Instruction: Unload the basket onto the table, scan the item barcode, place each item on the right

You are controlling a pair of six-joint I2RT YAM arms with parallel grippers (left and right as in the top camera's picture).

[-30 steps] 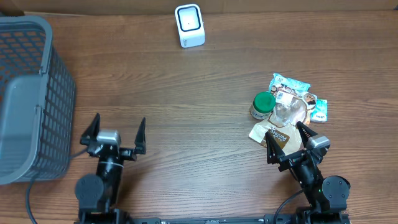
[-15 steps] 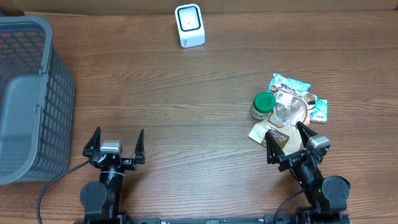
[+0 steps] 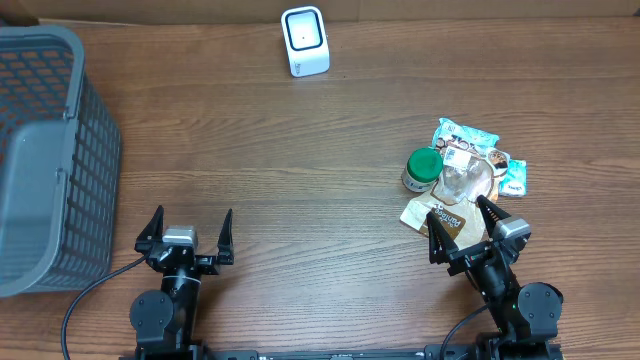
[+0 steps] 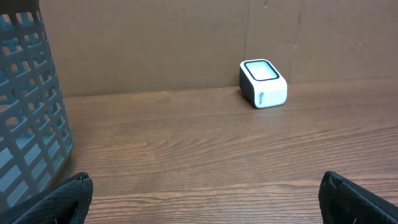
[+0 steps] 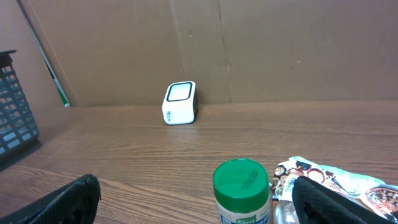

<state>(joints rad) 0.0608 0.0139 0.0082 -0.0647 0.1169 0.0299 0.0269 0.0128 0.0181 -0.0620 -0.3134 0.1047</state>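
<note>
1. At the far left we see a grey mesh basket (image 3: 40, 150) standing on the wooden table (image 3: 300, 150).
2. Our left gripper (image 3: 193, 214) sits near the front edge, jaws spread wide, holding nothing.
3. The white barcode scanner (image 3: 305, 40) stands at the back edge, well apart from both arms.
4. Right of centre, a green-lidded jar (image 3: 424, 168) stands upright, touching a heap of snack packets (image 3: 480, 150).
5. Our right gripper (image 3: 457, 208) is released and empty, its fingertips over the heap's near edge.

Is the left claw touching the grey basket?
Apart. The overhead view shows a clear gap between the left claw and the basket.
</note>
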